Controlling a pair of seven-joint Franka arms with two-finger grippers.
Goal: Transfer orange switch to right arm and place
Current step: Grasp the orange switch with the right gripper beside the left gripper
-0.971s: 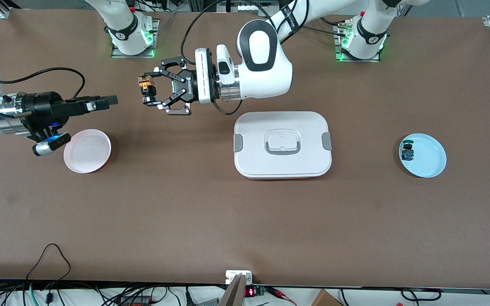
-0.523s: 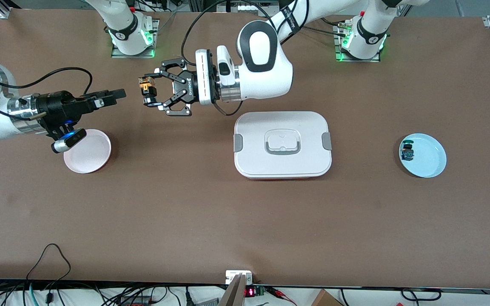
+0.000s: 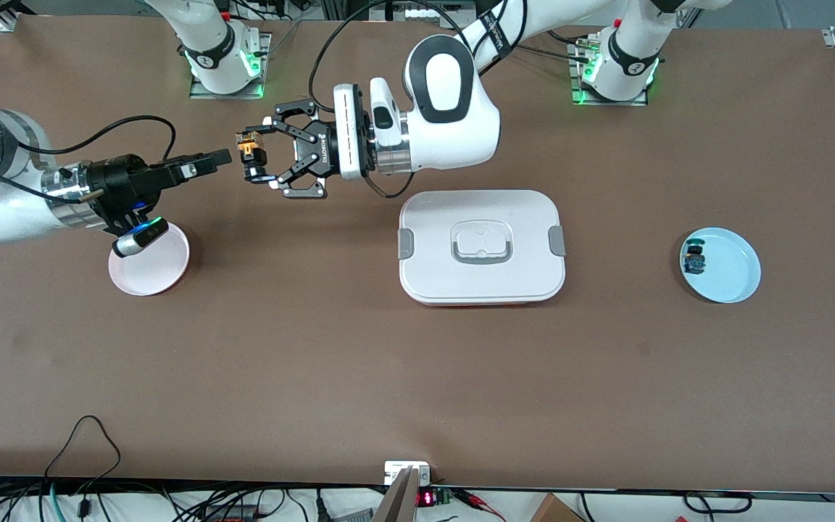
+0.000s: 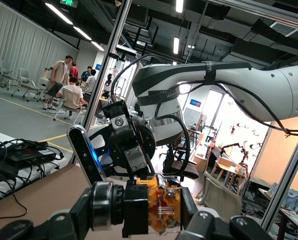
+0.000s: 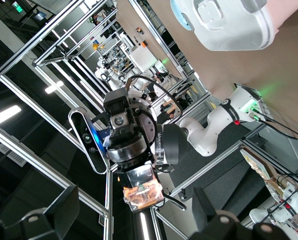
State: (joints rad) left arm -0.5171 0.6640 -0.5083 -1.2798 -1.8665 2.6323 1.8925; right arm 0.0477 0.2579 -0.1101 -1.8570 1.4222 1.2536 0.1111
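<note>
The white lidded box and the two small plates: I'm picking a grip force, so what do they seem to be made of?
The white lidded box: probably molded plastic with a satin finish, judging by its rounded corners, grey clips and soft glare. The pink plate and the pale blue plate: smooth and evenly coloured with thin rims, likely plastic or melamine, though glazed ceramic can't be ruled out.

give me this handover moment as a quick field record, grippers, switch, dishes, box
left gripper: shut on the orange switch, held in the air
right gripper: open, level with the switch, fingertips just short of it
pink dish: on the table, partly under the right wrist, nothing visible in it
white lidded box: mid-table, closed
blue dish: toward the left arm's end, holds a blue-green switch
handover: not yet done
</note>
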